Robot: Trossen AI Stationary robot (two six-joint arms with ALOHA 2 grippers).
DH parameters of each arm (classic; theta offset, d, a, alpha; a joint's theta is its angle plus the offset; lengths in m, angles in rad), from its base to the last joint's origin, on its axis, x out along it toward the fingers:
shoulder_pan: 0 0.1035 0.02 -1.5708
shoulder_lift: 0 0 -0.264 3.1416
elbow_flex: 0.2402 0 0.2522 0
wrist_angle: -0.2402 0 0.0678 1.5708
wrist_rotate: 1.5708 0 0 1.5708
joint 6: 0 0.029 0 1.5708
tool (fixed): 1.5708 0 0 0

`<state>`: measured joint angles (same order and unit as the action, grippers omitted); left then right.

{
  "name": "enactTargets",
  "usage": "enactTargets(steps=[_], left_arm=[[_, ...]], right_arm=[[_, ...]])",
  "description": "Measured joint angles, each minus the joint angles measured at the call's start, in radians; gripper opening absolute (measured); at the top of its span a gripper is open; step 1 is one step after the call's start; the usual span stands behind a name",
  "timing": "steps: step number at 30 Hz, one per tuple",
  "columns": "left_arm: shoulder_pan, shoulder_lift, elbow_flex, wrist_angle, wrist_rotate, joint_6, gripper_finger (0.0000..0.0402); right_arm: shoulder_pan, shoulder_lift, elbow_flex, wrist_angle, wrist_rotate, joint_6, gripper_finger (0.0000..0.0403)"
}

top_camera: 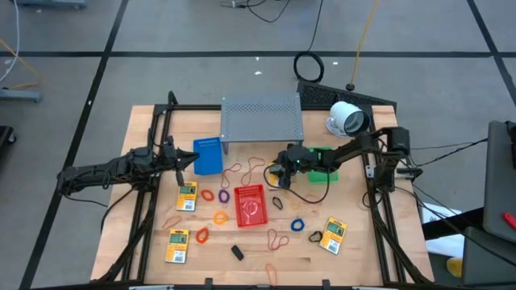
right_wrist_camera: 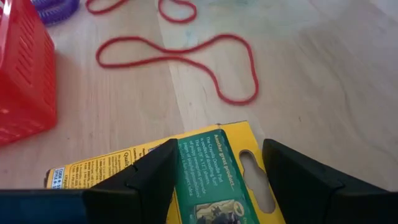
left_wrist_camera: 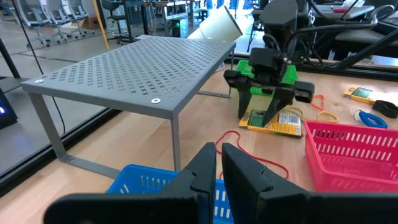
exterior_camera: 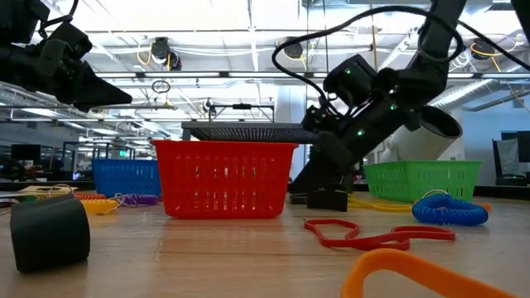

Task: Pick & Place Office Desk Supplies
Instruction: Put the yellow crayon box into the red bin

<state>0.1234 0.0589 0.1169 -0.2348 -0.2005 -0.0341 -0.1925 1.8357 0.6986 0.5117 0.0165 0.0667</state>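
A: Black clip piece (exterior_camera: 50, 233) fills low view's lower left. Right gripper (right_wrist_camera: 214, 163)?
B: Spread wide astride the yellow packet (right_wrist_camera: 205, 171), frame centre overhead, nothing grasped. Left gripper (left_wrist_camera: 217, 163) clenched empty above blue basket (left_wrist_camera: 155, 185).

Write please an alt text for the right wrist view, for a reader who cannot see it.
The right gripper hangs open over a yellow packet with a green label lying flat on the wooden table, one dark finger on each side of it. Beyond it lie a red rubber-band loop and the corner of a red basket.
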Motion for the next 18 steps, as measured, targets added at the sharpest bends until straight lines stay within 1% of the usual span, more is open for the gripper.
enactTargets(steps=[2,7,11,14,16,18], left_arm=[[0.0,0.0,0.0,0.0,0.0,0.0,0.0035],[0.0,0.0,0.0,0.0,0.0,0.003,0.0035],[0.0,0.0,0.0,0.0,0.0,0.003,0.0035],[0.0,0.0,0.0,0.0,0.0,0.003,0.0035],[0.0,0.0,0.0,0.0,0.0,0.003,0.0035],[0.0,0.0,0.0,0.0,0.0,0.003,0.0035]], right_arm=[[0.0,0.006,-0.001,0.021,-0.004,-0.001,0.0226],[0.0,0.004,-0.001,0.011,-0.015,-0.006,0.0224],[0.0,0.004,-0.002,-0.014,-0.037,0.0,0.0202],[-0.001,0.004,-0.002,-0.035,-0.068,-0.003,0.0155],[0.001,0.004,-0.003,-0.035,-0.068,-0.008,0.0103],[0.002,0.004,-0.003,-0.033,-0.068,-0.014,0.0041]])
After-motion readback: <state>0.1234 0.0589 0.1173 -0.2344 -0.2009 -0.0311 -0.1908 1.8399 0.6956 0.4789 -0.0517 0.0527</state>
